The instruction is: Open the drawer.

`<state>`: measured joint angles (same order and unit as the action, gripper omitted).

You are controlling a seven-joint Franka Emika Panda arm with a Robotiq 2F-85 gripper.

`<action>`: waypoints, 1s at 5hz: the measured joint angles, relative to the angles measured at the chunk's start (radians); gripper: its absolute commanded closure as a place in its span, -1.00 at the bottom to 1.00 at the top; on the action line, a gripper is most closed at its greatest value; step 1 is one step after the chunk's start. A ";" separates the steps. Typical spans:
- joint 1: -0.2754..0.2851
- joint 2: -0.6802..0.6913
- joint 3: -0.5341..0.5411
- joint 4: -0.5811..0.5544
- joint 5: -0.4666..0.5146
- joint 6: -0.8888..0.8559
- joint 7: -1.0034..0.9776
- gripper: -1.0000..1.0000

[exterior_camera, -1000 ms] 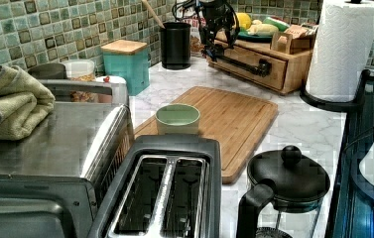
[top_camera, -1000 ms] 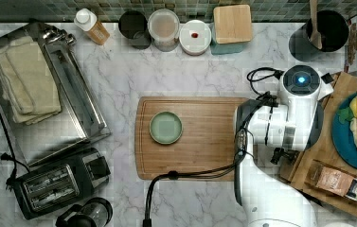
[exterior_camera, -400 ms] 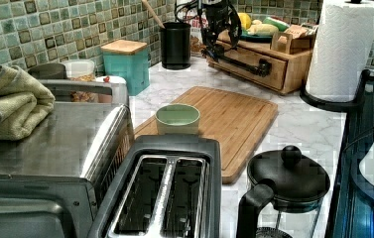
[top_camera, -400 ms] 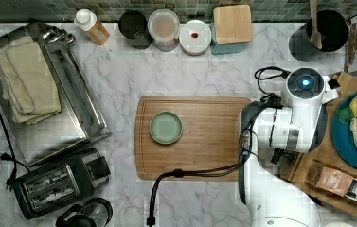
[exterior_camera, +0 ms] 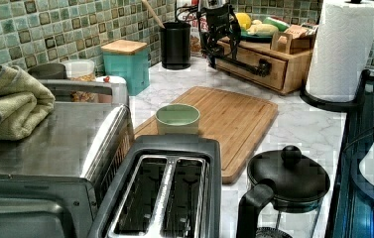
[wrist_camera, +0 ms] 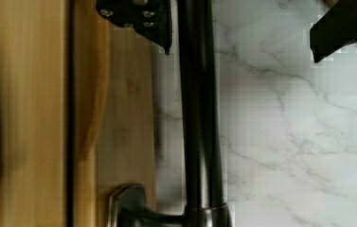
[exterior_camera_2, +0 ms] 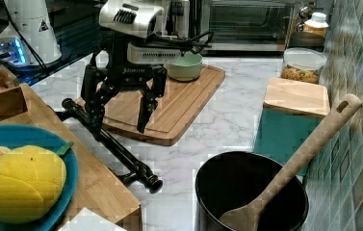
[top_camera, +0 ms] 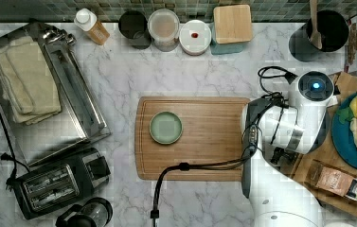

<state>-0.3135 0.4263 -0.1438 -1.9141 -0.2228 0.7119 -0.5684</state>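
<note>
Tool [exterior_camera_2: 121, 113] — fingers spread apart, straddling black bar handle [exterior_camera_2: 109, 142], one each side, not yet closed; placed so for pull. Drawer [exterior_camera: 246, 62] below tool, apparently shut, front facing marble surface [exterior_camera_2: 232, 120]. Cutting board [exterior_camera_2: 169, 106] just beyond tool — uninvolved.

Bowl [top_camera: 166, 127] on cutting board [top_camera: 204, 151] — drawer [exterior_camera: 254, 62] behind, left view.

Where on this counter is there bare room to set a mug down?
Bare marble lies between the toaster oven and the cutting board, and between that board and the back-row jars. It is crowded beside the drawer, where the gripper straddles the handle.
</note>
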 measured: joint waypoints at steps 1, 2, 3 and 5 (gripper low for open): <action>-0.002 0.025 -0.004 0.000 0.000 0.060 -0.010 -1.00; -0.010 0.058 -0.005 0.000 0.000 0.123 -0.010 -1.00; -0.013 0.082 -0.005 0.000 -0.003 0.121 -0.010 -1.00; -0.032 0.074 0.034 0.009 0.027 0.043 -0.122 -1.00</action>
<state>-0.3459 0.5000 -0.1096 -1.9053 -0.1959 0.7549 -0.6904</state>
